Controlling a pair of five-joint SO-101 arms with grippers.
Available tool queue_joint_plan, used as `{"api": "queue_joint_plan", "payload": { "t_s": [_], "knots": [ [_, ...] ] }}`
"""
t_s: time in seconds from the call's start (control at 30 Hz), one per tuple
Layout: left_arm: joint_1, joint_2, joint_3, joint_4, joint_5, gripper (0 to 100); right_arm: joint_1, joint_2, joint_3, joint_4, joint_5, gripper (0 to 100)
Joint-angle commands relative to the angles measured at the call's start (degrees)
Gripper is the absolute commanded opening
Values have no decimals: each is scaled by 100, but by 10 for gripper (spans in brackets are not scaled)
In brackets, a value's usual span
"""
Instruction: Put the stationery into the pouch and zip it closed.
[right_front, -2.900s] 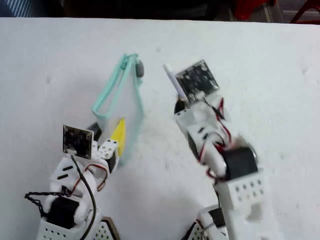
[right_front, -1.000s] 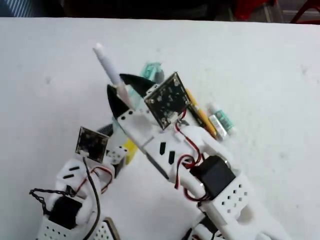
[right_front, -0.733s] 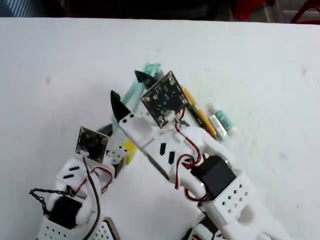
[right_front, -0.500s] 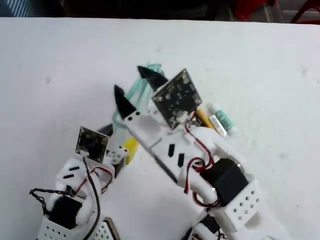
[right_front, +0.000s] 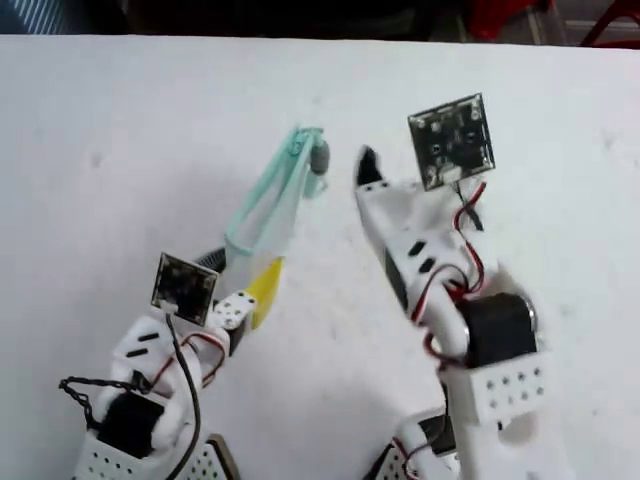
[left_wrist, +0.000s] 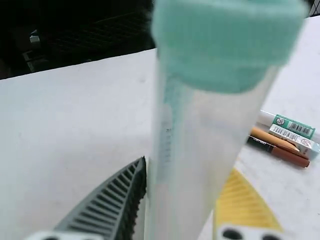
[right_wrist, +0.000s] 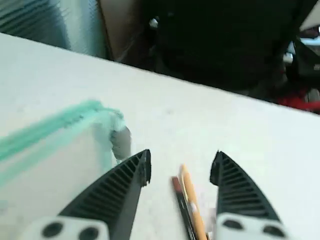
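The white surface (right_front: 120, 120) carries both arms side by side. The pouch (right_front: 268, 205), clear with teal edging, lies between them. Its long axis runs on a slant, from the left gripper (left_wrist: 189, 170) away from the arm bases and toward the right arm's side. The left jaws are closed on the pouch's near end, one dark and one yellow, pressed to either face. What lies inside the pouch I cannot tell.

The right gripper (right_wrist: 182, 155) sits just beside the pouch's far end, its black jaws spread wide and holding nothing. Seen between them on the surface, outside the pouch, are an orange pen (right_wrist: 189, 197) and a dark pen (right_wrist: 178, 195) touching side by side. A white and green stick (left_wrist: 287, 132) lies just beside these. The grey zipper pull (right_front: 319, 158) sits at the pouch's far tip.
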Motion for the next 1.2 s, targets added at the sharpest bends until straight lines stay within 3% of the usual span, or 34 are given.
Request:
{"api": "queue_joint_plan", "payload": {
  "t_s": [0.0, 0.13, 0.33, 0.57, 0.8, 1.17],
  "knots": [
    [-31, 31, -26, -88, -44, 218, 295, -48, 677, -171, -53, 184],
    [-40, 31, -26, -62, -44, 218, 365, -48, 1767, -831, -62, 184],
    [-40, 31, -26, -70, -53, 217, 470, -92, 3631, -2703, -9, 183],
    [-40, 31, -26, -97, -70, 217, 453, -57, 3859, -2853, -9, 183],
    [-40, 31, -26, -97, -70, 217, 470, 321, 3051, -2255, -9, 183],
    [-259, 31, -62, -105, -44, 217, 435, 3081, 624, -1376, 237, 183]
  ]
}}
